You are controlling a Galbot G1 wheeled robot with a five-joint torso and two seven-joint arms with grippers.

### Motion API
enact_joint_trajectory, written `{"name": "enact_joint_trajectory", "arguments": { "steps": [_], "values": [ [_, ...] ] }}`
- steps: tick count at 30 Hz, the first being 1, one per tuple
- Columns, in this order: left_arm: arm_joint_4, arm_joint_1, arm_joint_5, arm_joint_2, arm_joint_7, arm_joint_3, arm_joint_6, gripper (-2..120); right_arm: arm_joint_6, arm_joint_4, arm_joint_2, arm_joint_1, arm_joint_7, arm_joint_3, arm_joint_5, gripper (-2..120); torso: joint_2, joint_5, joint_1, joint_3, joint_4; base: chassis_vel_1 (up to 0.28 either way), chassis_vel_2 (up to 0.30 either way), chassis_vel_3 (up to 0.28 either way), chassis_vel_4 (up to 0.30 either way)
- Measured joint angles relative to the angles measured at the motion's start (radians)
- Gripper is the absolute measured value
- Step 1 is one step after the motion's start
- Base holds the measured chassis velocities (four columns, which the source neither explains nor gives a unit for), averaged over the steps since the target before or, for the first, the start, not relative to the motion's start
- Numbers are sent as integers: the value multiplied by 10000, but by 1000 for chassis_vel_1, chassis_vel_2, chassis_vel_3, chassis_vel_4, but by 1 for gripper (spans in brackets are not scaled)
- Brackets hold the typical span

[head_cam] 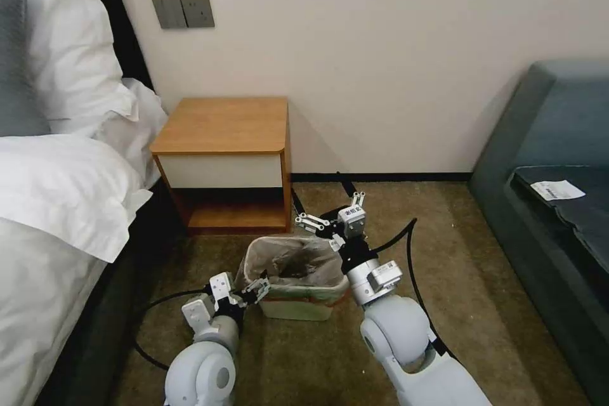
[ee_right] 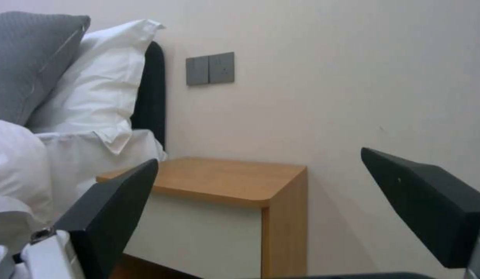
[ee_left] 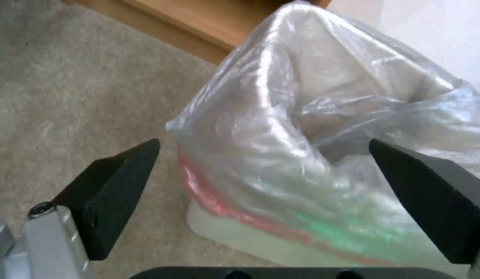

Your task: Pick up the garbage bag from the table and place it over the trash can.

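Over trash can [head_cam: 298, 307]: crinkly garbage bag [head_cam: 295, 266], red band; both hands spread

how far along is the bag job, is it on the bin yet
Mostly done. The garbage bag already lines the trash can, its red band folded over the rim, and the table top is bare. In hand: nothing. The left gripper sits open at the bin's near-left corner, and the right gripper is open above the far side. Left: perhaps tidying the loose, puffed-up plastic.
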Motion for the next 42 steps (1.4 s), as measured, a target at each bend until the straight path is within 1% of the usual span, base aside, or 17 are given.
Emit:
{"name": "enact_joint_trajectory", "arguments": {
  "steps": [4,5,6,8,9,10,12,13,14,15,16,17,18,19,21,22,42],
  "values": [
    [79,-8,490,-21,98,45,-432,100,55,-57,81,-23,-11,6,-35,100,0,0,0,0,0,0,0,0,0],
    [168,-34,1116,7,274,32,-1069,100,138,-122,161,-81,-14,25,-118,100,0,0,0,0,1,0,0,0,0],
    [168,-34,1116,7,274,32,-1069,100,138,-122,161,-81,-14,25,-118,100,0,0,0,0,1,0,0,0,0],
    [383,-201,1970,135,531,-108,-2234,100,222,-256,331,-195,152,56,-388,100,0,0,0,0,2,0,0,0,0],
    [823,-554,2818,354,838,-391,-3561,100,208,-529,604,-392,844,66,-1013,100,0,-2,0,0,2,0,0,0,0],
    [823,-554,2818,354,838,-391,-3561,100,208,-529,604,-392,844,66,-1013,100,0,-2,0,0,2,0,0,0,0],
    [1443,-953,3417,610,1273,-732,-5010,100,371,-1001,862,-626,1403,106,-1498,100,0,0,0,-1,2,0,0,0,0],
    [1993,-1245,3790,840,1784,-1045,-5860,100,733,-1552,1101,-868,1740,179,-1828,100,0,-3,0,0,-1,0,0,0,0],
    [2356,-1433,3995,1047,2118,-1257,-6303,100,1114,-2099,1235,-989,1925,373,-2064,100,0,-22,0,-1,7,0,0,0,0],
    [2356,-1433,3995,1047,2118,-1257,-6303,100,1114,-2099,1235,-989,1925,373,-2064,100,0,-22,0,-1,7,0,0,0,0],
    [2614,-1557,4027,1213,2325,-1402,-6546,99,1433,-2478,1320,-1048,1988,546,-2280,100,0,-43,1,-1,9,0,0,0,0],
    [2828,-1655,3980,1351,2541,-1487,-6782,98,1758,-2846,1408,-1113,2066,753,-2558,100,0,-51,0,0,9,0,0,0,0],
    [3042,-1747,3920,1471,2745,-1566,-7023,96,1864,-2966,1422,-1136,2075,822,-2661,100,-1,-12,1,0,4,0,0,0,0],
    [3104,-1777,3895,1509,2818,-1614,-7100,95,1864,-2966,1422,-1136,2075,822,-2661,100,-2,18,1,2,-7,0,0,0,0],
    [3156,-1789,3881,1530,2900,-1600,-7192,95,1864,-2966,1422,-1136,2075,822,-2661,100,0,14,0,-3,1,0,0,0,0],
    [3218,-1817,3861,1557,2951,-1622,-7246,95,1864,-2966,1422,-1136,2075,822,-2661,100,-2,0,0,0,-2,0,0,0,0],
    [3354,-1854,3768,1613,3120,-1667,-7391,95,1864,-2966,1422,-1136,2075,822,-2661,100,-2,2,0,-1,1,0,0,0,0]
  ]
}}
